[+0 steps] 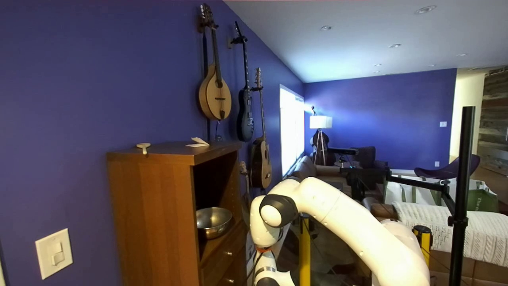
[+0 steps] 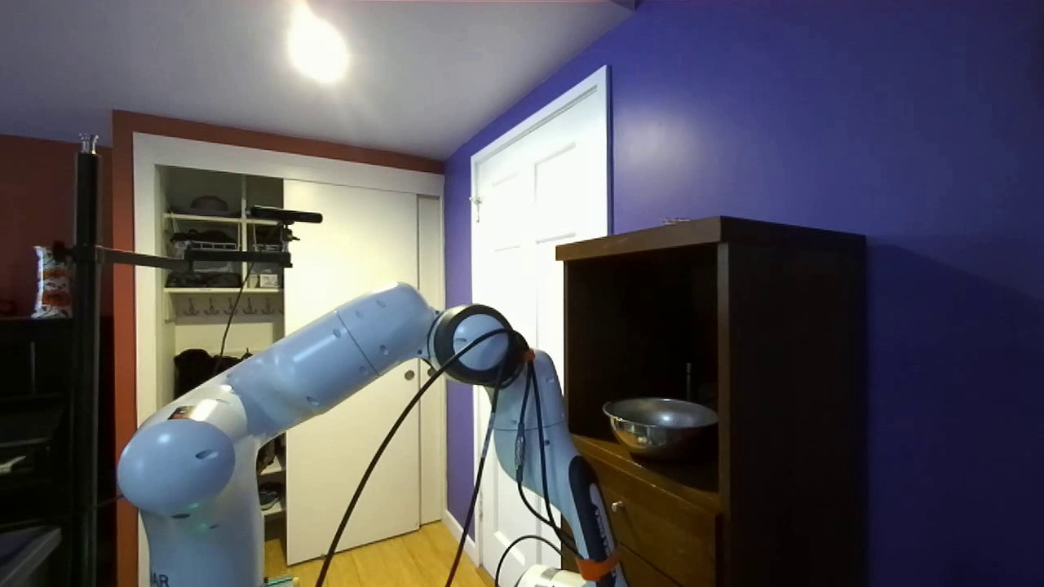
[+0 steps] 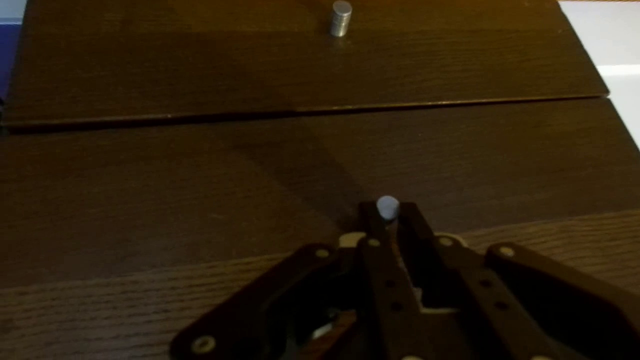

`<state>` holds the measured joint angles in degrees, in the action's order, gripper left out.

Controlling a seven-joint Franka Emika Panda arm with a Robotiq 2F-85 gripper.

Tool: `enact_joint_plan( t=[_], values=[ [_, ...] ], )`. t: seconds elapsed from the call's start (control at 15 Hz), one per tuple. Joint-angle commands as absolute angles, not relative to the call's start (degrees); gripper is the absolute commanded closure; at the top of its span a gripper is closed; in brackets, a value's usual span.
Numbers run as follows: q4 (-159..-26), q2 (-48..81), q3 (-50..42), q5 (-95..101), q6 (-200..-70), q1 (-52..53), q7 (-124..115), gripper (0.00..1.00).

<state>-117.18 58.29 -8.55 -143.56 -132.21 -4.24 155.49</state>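
Claw pinches drawer knob from both sides. Presumably rigid, sturdy, slick metal; best held squarely across its width.

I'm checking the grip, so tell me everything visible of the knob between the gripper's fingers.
The knob is round and pale grey, seemingly metal. In the wrist view its flat face shows nearly head-on, against a dark wood drawer front. It sits between the fingertips of the gripper, which appear to touch it on both sides. Any stem is hidden.
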Motion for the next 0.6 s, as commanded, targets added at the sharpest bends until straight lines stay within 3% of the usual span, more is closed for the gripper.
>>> enact_joint_plan(
  t=[0.0, 0.53],
  values=[
    [-118.2, 56.9, -7.9, -144.3, -133.2, -4.2, 157.1, 0.97],
    [-118.1, 56.0, -6.0, -143.8, -143.3, -3.9, 154.6, 0.97]
  ],
)
